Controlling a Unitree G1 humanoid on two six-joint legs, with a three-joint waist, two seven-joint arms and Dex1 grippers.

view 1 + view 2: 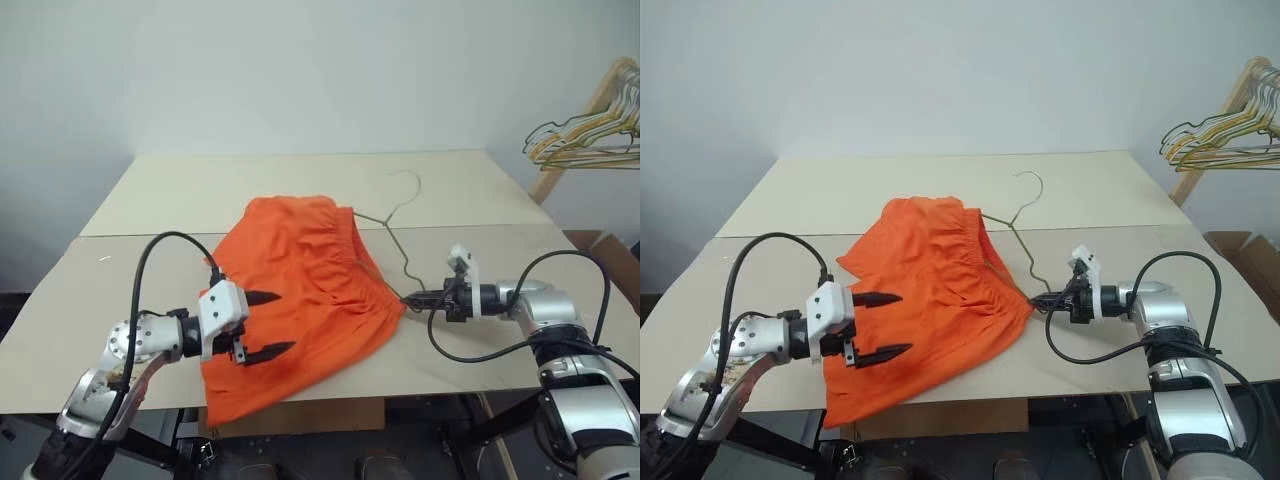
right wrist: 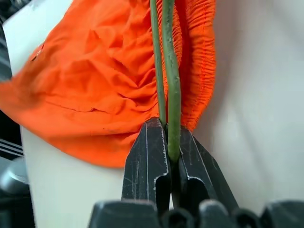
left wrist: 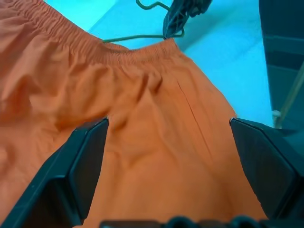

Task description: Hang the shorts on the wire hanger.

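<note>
My right claw point(image 1: 1040, 300) is clamped on the thin olive-grey wire hanger's point(image 1: 398, 240) corner at the bright orange fabric shorts' point(image 1: 300, 290) waistband, mid-bench point(image 1: 150, 200), w/ my left claw point(image 1: 262, 325) spread wide over their near-left part, gripping nothing.

Matt orange cloth shorts point(image 1: 300, 300), gathered waistband

bare table point(image 1: 180, 200) behind shorts point(image 1: 300, 290), hanger bunch point(image 1: 590, 135) far right

left gripper point(image 1: 268, 325) jaws wide apart; right gripper point(image 1: 412, 298) jaws clamped, pointing left.
</note>
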